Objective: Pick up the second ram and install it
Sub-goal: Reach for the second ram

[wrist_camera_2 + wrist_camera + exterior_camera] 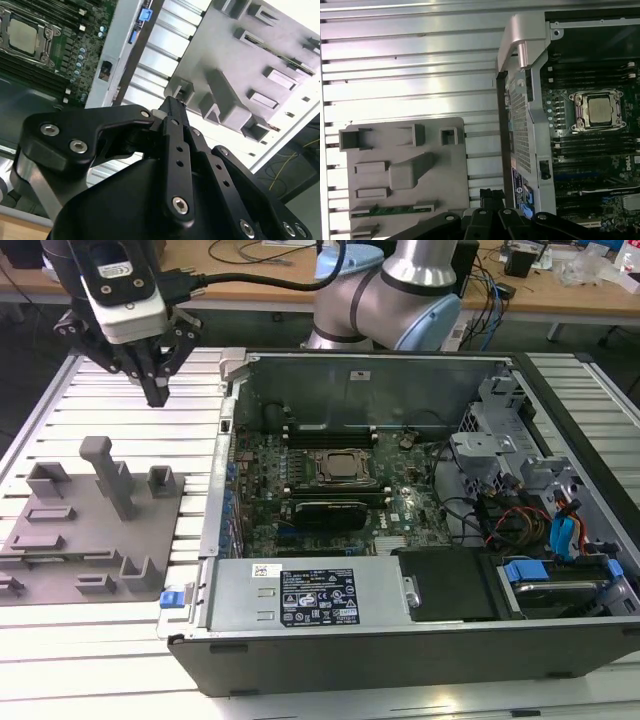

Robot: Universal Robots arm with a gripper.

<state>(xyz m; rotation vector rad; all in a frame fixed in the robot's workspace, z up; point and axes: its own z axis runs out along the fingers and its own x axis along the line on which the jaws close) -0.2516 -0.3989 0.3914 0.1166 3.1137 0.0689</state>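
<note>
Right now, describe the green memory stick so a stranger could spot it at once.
Beside the computer case, a grey plastic fixture plate lies on the ribbed metal table. In one slot sits a thin green circuit-board stick, the only green among grey blocks.

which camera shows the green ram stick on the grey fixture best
The first wrist view: the long narrow green ram stick shows lengthwise, seated in the grey plastic fixture plate. The second wrist view catches a thin sliver of it. In the exterior view I cannot pick it out.
</note>
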